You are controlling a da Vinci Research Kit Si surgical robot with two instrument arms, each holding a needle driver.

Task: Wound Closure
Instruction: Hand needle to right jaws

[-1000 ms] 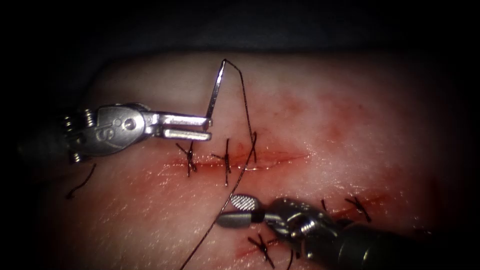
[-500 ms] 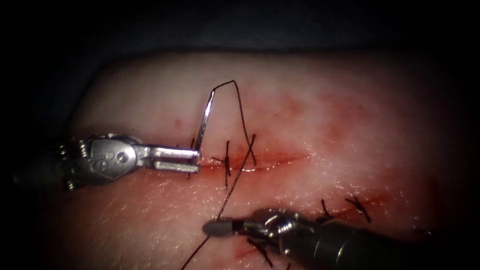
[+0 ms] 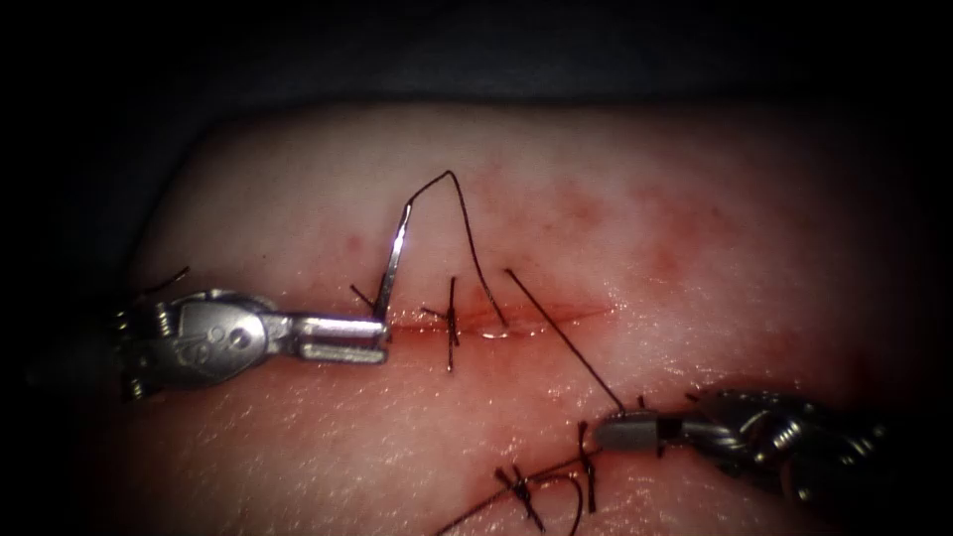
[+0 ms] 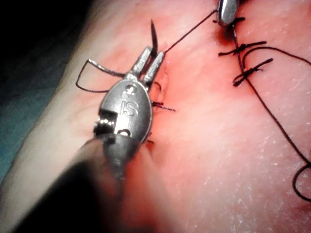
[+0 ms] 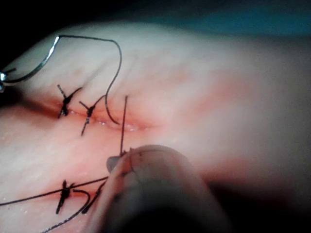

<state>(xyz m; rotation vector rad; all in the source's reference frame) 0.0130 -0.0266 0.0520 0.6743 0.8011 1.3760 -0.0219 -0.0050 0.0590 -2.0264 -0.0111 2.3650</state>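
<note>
The left end effector (image 3: pixel 382 337) is closed on the needle (image 3: pixel 393 263) near its pointed end, at the left end of the cut (image 3: pixel 496 318) in the tissue (image 3: pixel 695 218); the needle stands up free of the tissue, with the thread (image 3: pixel 467 238) arching from its top down into the cut beside a finished stitch (image 3: pixel 451 323). The right end effector (image 3: pixel 611 432), now further right than a second ago, is closed on the thread below the cut and holds a straight strand tight up to the cut. Other knotted stitches (image 3: pixel 521 486) lie near it on the tissue.
</note>
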